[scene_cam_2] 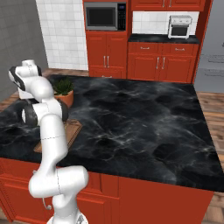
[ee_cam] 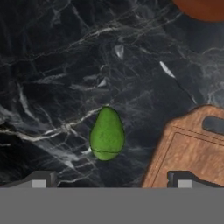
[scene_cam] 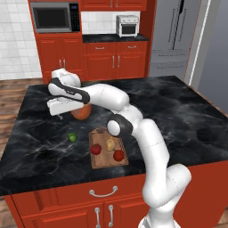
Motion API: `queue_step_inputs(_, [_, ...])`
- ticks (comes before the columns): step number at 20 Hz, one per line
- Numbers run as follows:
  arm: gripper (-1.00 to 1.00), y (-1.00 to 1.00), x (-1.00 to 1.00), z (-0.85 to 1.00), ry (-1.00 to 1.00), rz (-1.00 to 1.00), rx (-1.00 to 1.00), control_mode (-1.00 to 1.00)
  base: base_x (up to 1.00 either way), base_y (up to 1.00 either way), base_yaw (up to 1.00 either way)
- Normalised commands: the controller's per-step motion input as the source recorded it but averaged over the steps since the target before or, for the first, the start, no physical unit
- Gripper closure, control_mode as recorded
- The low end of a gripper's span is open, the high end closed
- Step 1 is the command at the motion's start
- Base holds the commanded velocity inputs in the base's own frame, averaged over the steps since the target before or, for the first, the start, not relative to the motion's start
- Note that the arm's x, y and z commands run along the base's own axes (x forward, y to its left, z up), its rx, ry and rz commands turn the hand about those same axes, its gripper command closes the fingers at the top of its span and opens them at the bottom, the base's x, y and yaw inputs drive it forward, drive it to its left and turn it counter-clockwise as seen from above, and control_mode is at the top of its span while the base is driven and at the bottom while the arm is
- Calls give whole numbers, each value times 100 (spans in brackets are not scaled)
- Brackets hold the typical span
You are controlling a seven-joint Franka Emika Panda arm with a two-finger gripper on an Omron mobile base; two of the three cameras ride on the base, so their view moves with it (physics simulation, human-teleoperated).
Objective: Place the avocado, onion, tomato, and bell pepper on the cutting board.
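The green avocado (ee_cam: 107, 134) lies on the black marble counter, also seen as the avocado (scene_cam: 72, 137) left of the cutting board (scene_cam: 108, 161). On the board rest the tan onion (scene_cam: 110, 144) and two red items (scene_cam: 95, 148) (scene_cam: 118, 155), the tomato and the bell pepper; which is which I cannot tell. My gripper (scene_cam: 57, 111) hovers above the counter, up and left of the avocado. In the hand view my gripper (ee_cam: 111, 181) is open, its fingertips (ee_cam: 39, 179) wide apart with nothing between them, and the avocado lies just ahead. The cutting board (ee_cam: 192, 153) shows its handle end at the right.
A terracotta plant pot (scene_cam: 81, 111) stands on the counter just behind my hand, and the same pot (scene_cam_2: 65, 98) holds a green plant. The counter's front edge (scene_cam: 67, 185) runs close below the board. Red cabinets, a microwave and a toaster oven line the back wall.
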Motion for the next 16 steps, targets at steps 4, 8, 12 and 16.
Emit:
queue_step_inputs(4, [-100,0,0,-21,4,0,0,-100,0,0,0])
queue_step_inputs(8, [-100,0,0,-22,2,0,0,-100,0,0,0])
queue_step_inputs(12, [-100,0,-3,-19,0,0,0,-100,0,0,0])
queue_step_inputs(16, [-100,0,-7,-18,0,0,0,-100,0,0,0])
